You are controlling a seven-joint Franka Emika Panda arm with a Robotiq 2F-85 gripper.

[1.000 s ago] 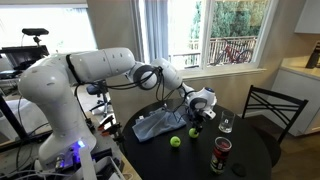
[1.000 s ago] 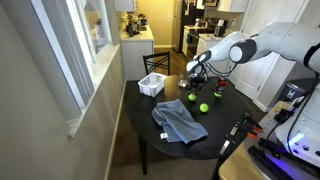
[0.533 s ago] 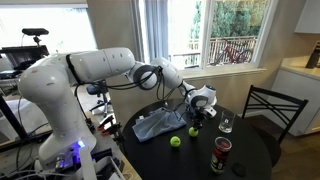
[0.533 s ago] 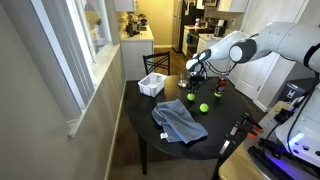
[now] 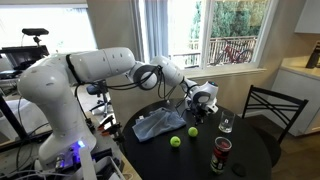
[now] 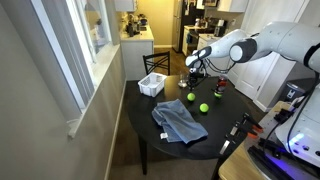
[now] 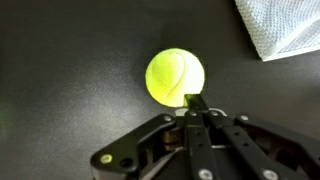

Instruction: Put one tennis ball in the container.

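Since the earlier frames the pincer [image 5: 202, 110] has climbed a little off the table, while both balls lie where they were. In the wrist view its jaws look drawn together to a single tip at the lower middle of the frame, with nothing between them.

Just above that tip in the wrist view lies the tennis ball [image 7: 175, 77], bare on the dark table [image 7: 60, 60] and untouched. In an exterior view it is the ball [image 6: 190, 96] just below the pincer, with the second ball [image 6: 203, 108] near it, lower right. A crumpled blue cloth [image 6: 178, 122] lies further down the frame. The white container [image 6: 152, 85] stands at the left edge of the tabletop, well apart from both balls.

The step in hand appears to be the approach to a grasp, not yet made. Next, the jaws would need to spread wider than the ball, come down astride it and close, before any carry to the container.
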